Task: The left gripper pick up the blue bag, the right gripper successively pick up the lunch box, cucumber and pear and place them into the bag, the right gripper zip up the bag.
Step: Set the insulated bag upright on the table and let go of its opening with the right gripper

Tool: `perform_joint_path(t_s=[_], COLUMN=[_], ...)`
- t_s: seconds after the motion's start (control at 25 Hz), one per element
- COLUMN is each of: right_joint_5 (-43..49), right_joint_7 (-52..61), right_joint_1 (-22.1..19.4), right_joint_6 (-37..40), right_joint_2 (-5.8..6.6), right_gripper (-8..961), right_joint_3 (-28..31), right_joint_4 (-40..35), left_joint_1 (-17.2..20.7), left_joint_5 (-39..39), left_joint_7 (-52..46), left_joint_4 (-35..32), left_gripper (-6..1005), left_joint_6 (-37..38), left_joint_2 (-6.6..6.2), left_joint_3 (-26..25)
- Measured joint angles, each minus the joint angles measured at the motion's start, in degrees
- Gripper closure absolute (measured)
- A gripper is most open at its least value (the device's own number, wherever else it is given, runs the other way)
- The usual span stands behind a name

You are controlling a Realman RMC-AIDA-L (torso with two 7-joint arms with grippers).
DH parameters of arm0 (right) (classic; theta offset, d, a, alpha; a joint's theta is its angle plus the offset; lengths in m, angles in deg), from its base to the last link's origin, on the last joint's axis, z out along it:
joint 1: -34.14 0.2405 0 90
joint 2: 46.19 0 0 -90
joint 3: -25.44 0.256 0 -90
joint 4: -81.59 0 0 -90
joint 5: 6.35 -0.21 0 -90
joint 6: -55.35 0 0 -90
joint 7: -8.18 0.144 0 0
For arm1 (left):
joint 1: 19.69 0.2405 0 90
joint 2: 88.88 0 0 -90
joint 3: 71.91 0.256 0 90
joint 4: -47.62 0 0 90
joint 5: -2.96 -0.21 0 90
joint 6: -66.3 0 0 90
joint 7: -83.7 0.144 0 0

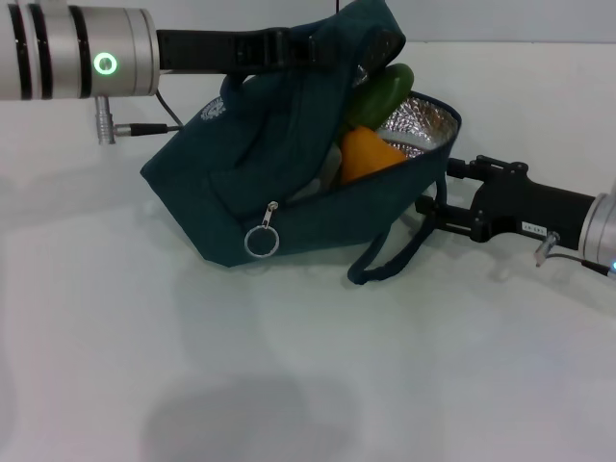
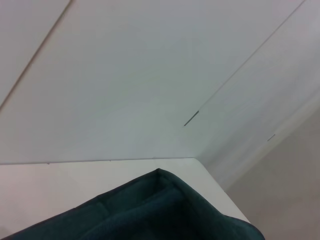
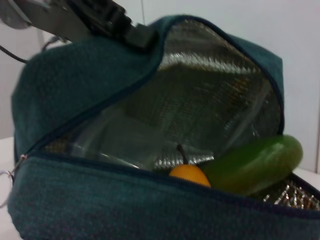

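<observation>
While gripped: bag (image 1: 289, 192) beside right fingers (image 1: 452, 168).

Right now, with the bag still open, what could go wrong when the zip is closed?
1. The cucumber sticks out over the bag's rim; the zip may jam on it.
2. The zip ring hangs at the far end from the right gripper, so reaching it means crossing the strap, which may snag.
</observation>
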Motion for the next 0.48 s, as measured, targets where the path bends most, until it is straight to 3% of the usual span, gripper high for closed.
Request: perform_joint_path(t_s=[0.36, 0.48], right_joint_5=[-0.8, -2.9], right_joint_7=[1.5, 1.1], right_joint_1=[0.9, -0.2], right_joint_6=[-3.4, -1.5], right_joint_2=[0.00, 0.02], right_gripper=[272, 410], right_joint_3=[-0.5, -0.3], right_joint_4=[-0.1, -0.6], left_joint_1=[-0.1, 0.5], left_joint_5=[0.0, 0.1], left_joint_7=[0.3, 0.5], left_joint_4=[0.0, 0.0], left_gripper=[933, 933], left_joint_6=[0.1, 0.2], left_joint_2=[0.05, 0.03], left_joint_3=[0.0, 0.0])
